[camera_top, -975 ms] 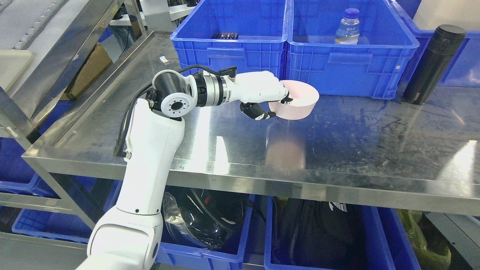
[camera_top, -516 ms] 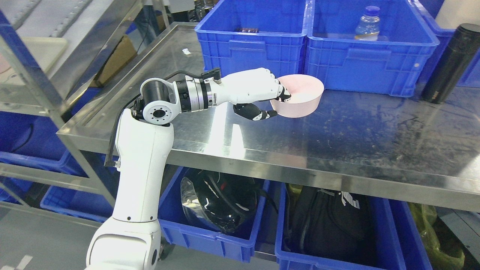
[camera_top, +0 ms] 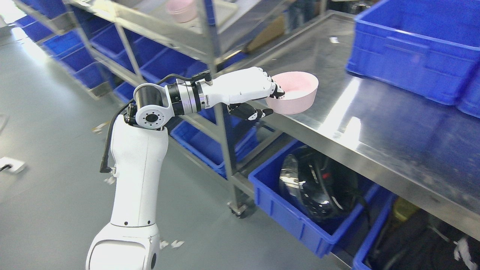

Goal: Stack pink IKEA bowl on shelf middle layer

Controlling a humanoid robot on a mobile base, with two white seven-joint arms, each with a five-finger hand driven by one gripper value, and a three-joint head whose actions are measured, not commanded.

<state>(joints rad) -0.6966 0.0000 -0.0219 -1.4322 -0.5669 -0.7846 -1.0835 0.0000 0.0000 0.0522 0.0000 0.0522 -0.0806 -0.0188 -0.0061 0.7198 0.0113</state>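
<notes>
My left hand (camera_top: 270, 102) is shut on the near-left rim of a pink bowl (camera_top: 295, 92), fingers over the rim and thumb under it. The bowl hangs upright above the left front corner of the steel table (camera_top: 375, 123). A second pink bowl (camera_top: 182, 9) stands on a layer of the metal shelf (camera_top: 168, 28) at the upper left, well away from the held bowl. The right arm does not show.
A shelf post (camera_top: 221, 123) stands behind my forearm. Blue bins fill the shelf's lower layers (camera_top: 165, 62). A blue crate (camera_top: 416, 45) stands on the table at right. Under the table a blue bin (camera_top: 300, 213) holds a black helmet. Open grey floor lies left.
The whole picture has swung left, so the camera moved: the shelf and floor have come into view. The bowl stays in my left hand, now over the table's corner.
</notes>
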